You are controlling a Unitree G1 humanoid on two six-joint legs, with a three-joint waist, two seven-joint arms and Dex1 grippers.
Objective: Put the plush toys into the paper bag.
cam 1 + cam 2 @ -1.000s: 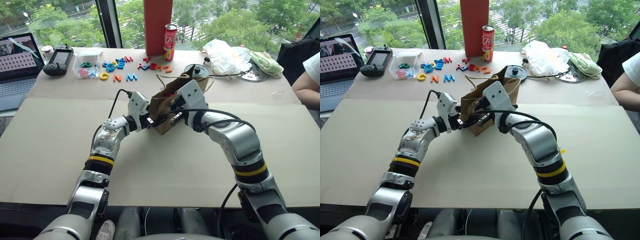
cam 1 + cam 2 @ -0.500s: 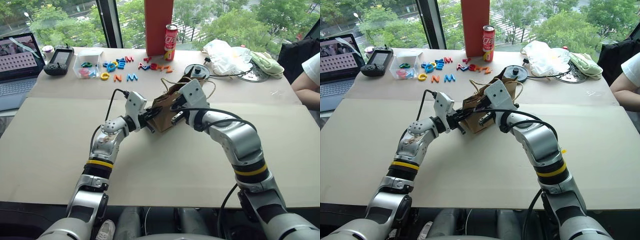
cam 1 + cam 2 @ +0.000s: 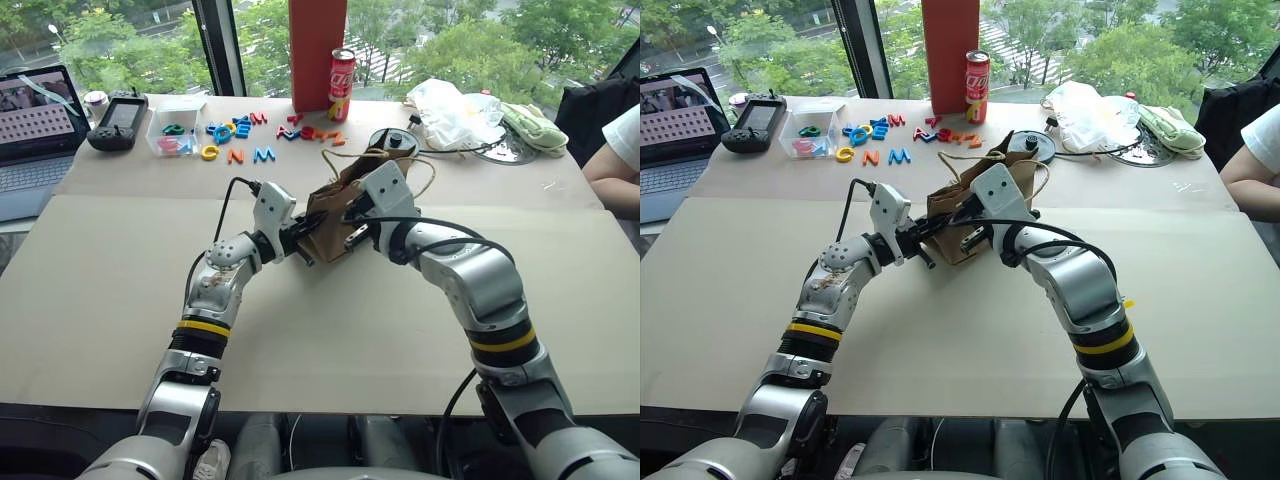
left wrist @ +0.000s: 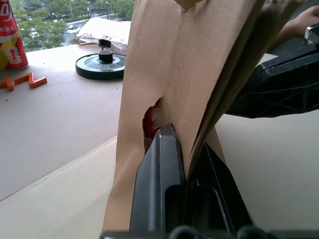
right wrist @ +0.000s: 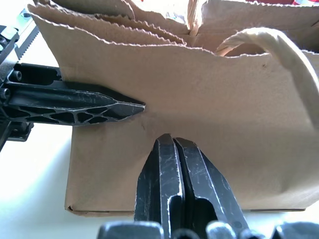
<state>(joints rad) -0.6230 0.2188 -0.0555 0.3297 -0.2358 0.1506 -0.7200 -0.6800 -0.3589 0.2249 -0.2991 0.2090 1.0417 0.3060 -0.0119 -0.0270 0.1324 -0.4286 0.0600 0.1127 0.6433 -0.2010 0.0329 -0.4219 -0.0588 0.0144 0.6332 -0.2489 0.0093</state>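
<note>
The brown paper bag (image 3: 335, 212) stands tilted mid-table between both grippers. My left gripper (image 4: 184, 144) is shut on a fold of the bag's side wall, and it also shows from above (image 3: 303, 241). My right gripper (image 5: 169, 137) is shut, its tips against the bag's broad side; in the head view it sits on the bag's right (image 3: 350, 228). A red patch (image 4: 149, 118), likely a plush toy, shows through a tear in the bag; the rest of the plush toys is hidden. A cord handle (image 5: 279, 47) loops over the rim.
Plastic letters (image 3: 235, 135), a clear box (image 3: 176, 125), a soda can (image 3: 341, 85) and a red column (image 3: 317, 50) line the far edge. A laptop (image 3: 35, 125) and controller (image 3: 118, 122) are far left. A black disc (image 3: 392, 140), white plastic bag (image 3: 455, 105) and a person's arm (image 3: 615, 160) are right.
My left gripper's fingers have shut on the bag's side fold. The bag has shifted slightly between the grippers. The right arm has stayed in place.
</note>
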